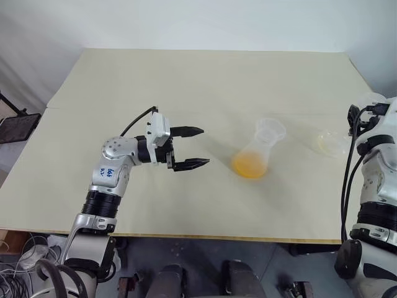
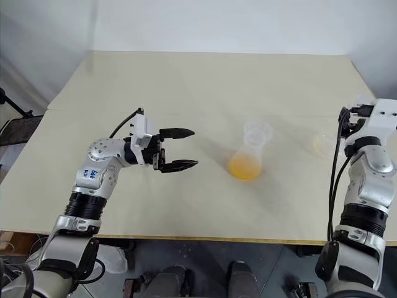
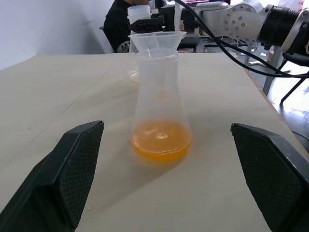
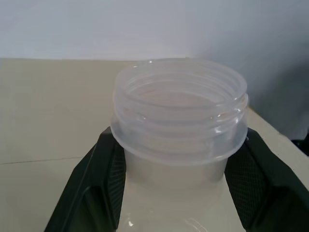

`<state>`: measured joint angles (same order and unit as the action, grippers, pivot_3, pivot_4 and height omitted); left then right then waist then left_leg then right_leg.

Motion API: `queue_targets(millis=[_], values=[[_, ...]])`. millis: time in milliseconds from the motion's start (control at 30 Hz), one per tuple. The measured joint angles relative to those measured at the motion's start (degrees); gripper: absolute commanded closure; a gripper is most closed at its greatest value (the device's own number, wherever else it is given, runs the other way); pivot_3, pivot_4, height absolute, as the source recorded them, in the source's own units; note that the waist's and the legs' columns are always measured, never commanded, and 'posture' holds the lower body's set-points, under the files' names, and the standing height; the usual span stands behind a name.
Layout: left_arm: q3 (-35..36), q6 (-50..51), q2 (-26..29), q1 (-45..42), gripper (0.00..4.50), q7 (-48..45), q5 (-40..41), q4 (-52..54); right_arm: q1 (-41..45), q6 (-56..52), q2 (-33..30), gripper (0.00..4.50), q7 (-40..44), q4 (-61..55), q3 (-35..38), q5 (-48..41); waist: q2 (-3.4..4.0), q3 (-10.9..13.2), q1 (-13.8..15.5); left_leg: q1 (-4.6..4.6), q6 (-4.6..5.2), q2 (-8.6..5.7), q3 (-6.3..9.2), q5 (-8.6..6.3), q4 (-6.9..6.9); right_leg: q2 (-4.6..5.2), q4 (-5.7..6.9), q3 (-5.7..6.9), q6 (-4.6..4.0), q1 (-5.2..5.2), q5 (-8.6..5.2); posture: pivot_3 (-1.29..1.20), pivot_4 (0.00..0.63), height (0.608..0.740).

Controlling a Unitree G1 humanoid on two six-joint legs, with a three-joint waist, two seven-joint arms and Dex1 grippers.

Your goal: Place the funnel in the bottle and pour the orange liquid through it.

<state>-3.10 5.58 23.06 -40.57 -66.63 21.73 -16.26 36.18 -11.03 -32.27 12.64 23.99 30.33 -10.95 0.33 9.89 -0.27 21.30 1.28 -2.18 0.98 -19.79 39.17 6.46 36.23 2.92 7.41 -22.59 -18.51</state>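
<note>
The bottle (image 1: 255,155), a clear conical flask, stands upright mid-table. A clear funnel (image 1: 270,130) sits in its mouth. The orange liquid (image 3: 161,141) lies as a shallow pool in the flask's base. My left gripper (image 1: 201,148) hovers to the flask's left, level, pointing at it, open and apart from it. In the left wrist view the flask stands beyond and between the black fingers (image 3: 72,164). At the table's right edge my right gripper (image 4: 176,169) is shut on a clear jar (image 4: 179,113) with a threaded mouth, held upright. No orange shows inside the jar.
The clear jar's round base stands on the table between the flask and my right arm. The beige table (image 1: 186,81) has a seam line running across it. Cables hang off my right forearm (image 1: 347,186).
</note>
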Motion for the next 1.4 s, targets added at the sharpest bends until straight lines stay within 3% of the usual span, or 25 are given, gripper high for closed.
queue_targets(millis=[67, 267, 800, 1000, 1167, 1300, 1400], values=[[0.0, 0.0, 0.0, 0.0, 0.00, 0.1, 0.0, 0.0, 0.3, 0.3, -0.1, 2.07, -0.3, 0.7, 0.0, -0.6, 0.00, 0.0, 0.0, 0.00, 0.00, 0.00, 0.00, 0.00, 0.00, 0.00, -0.01, 0.00, 0.00, 0.00, 0.00, 0.00, 0.150, 0.740], [0.0, 0.0, 0.0, 0.0, 0.00, 0.4, 0.0, 0.0, 0.4, -0.3, -0.8, 0.04, -0.5, 0.9, -0.3, -2.0, 0.00, 0.0, 0.0, 0.00, 0.00, 0.00, 0.00, 0.00, 0.00, 0.01, -0.01, -0.01, 0.00, 0.00, 0.00, 0.00, 0.150, 0.740], [-0.1, 4.4, 0.1, 0.5, 0.00, 5.7, -2.1, 0.3, 0.8, -1.6, -5.8, 0.04, 1.4, -2.7, -1.3, -3.4, 0.00, 0.0, 0.1, 0.01, 0.00, 0.00, -0.01, 0.00, 0.00, 0.02, -0.03, -0.03, 0.00, 0.00, 0.00, 0.00, 0.150, 0.740], [0.2, 7.5, -0.5, 0.7, 0.00, 7.8, -1.4, 1.8, 0.9, -4.3, -7.0, 0.04, 5.9, -9.7, -1.0, -8.7, 0.00, 0.0, 0.1, 0.01, 0.00, 0.02, 0.00, 0.00, 0.00, 0.02, -0.05, -0.02, 0.00, 0.00, 0.00, 0.00, 0.150, 0.740], [2.1, 8.1, -0.1, 0.7, 0.00, 6.5, 0.7, 2.0, -4.1, -8.6, -10.7, 0.04, 15.0, -20.8, 0.4, -17.1, 0.00, 0.0, 0.5, 0.04, 0.00, 0.01, 0.05, 0.00, 0.00, 0.03, -0.11, 0.00, 0.02, 0.03, 0.01, 0.00, 0.150, 0.740], [5.6, 6.1, 5.9, 5.2, 0.00, 3.0, 1.8, 3.8, -20.5, -11.7, -15.0, 0.04, 31.1, -32.6, 4.6, -26.3, -0.01, 0.0, 0.5, 0.03, 0.00, 0.07, 0.07, -0.01, -0.13, -0.01, -0.22, 0.01, 0.02, 0.08, 0.01, 0.00, 0.150, 0.740], [7.4, 5.2, 8.5, 7.1, 0.00, 2.0, 1.8, 3.9, -28.1, -11.3, -16.8, 0.04, 39.2, -33.5, 5.8, -27.3, -0.01, 0.0, 0.4, 0.01, 0.14, -0.04, -0.04, 0.02, -0.01, 0.09, -0.27, -0.02, 0.12, 0.14, 0.06, 0.00, 0.150, 0.740]])
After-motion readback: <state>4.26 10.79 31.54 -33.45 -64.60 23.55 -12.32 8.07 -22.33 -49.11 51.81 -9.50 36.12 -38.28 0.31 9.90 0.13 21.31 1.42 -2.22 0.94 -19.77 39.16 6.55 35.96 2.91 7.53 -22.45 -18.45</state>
